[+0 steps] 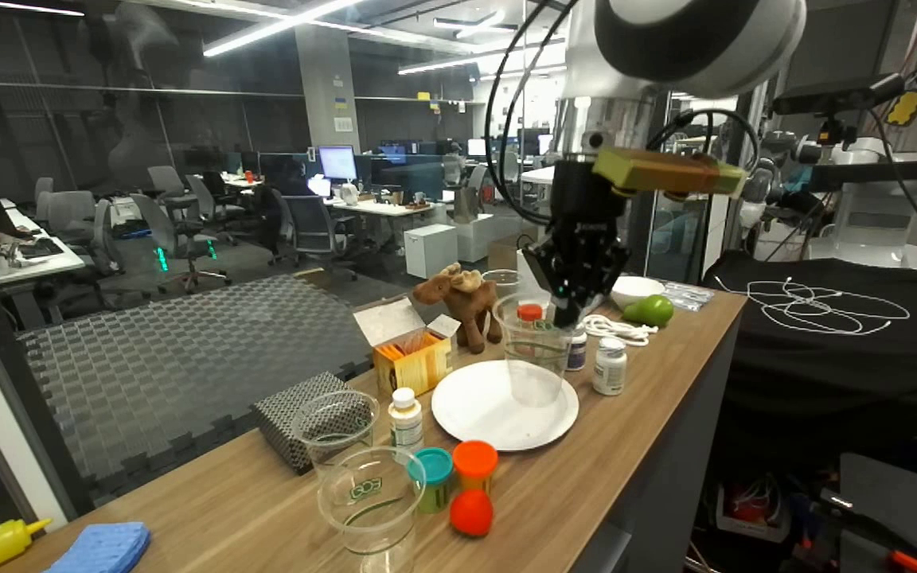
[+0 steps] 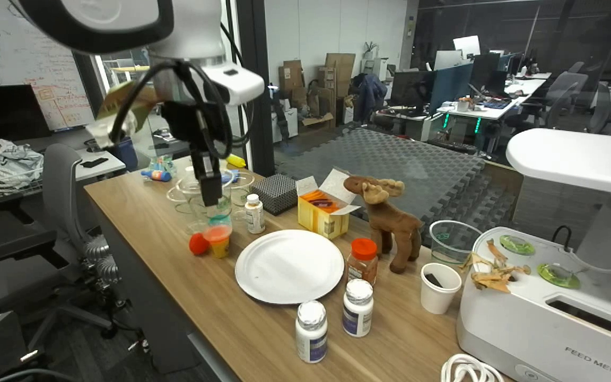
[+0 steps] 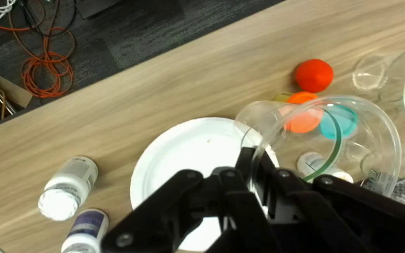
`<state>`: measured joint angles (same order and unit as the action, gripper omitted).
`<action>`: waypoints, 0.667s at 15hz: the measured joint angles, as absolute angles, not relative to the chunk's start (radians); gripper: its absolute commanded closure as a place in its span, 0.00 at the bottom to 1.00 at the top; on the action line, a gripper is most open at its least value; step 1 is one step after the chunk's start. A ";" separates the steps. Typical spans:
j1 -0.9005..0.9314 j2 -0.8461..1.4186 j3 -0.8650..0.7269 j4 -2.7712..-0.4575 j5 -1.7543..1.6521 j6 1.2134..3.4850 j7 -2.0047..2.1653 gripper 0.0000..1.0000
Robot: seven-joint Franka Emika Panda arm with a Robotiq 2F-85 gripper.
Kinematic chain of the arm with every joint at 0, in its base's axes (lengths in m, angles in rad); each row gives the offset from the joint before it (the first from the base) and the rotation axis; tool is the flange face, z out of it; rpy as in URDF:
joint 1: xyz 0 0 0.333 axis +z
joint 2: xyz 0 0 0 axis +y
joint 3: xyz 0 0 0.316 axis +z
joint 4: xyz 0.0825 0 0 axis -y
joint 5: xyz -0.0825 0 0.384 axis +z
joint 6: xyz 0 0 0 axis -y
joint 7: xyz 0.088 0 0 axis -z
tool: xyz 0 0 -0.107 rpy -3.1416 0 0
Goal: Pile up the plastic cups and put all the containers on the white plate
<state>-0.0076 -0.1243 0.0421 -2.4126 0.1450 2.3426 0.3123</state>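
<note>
My gripper is shut on the rim of a clear plastic cup and holds it in the air. In the wrist view, the fingers pinch the cup's wall, and the cup overlaps the plate's edge and the small tubs. The white plate lies bare on the table. Two more clear cups stand apart at the near end in an exterior view. Small tubs with an orange lid and a teal lid stand between those cups and the plate.
A red ball sits by the tubs. White bottles, a red-lidded jar, an open yellow box and a toy moose surround the plate. Another clear cup and a paper cup stand beyond the moose.
</note>
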 measured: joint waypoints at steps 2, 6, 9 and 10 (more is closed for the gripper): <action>0.002 -0.144 0.049 -2.348 0.146 2.298 0.320 0.98; 0.043 -0.093 0.080 -2.196 0.162 2.239 0.343 0.98; 0.077 0.022 0.110 -2.078 0.162 2.223 0.376 0.98; 0.090 0.067 0.117 -2.040 0.161 2.222 0.387 0.98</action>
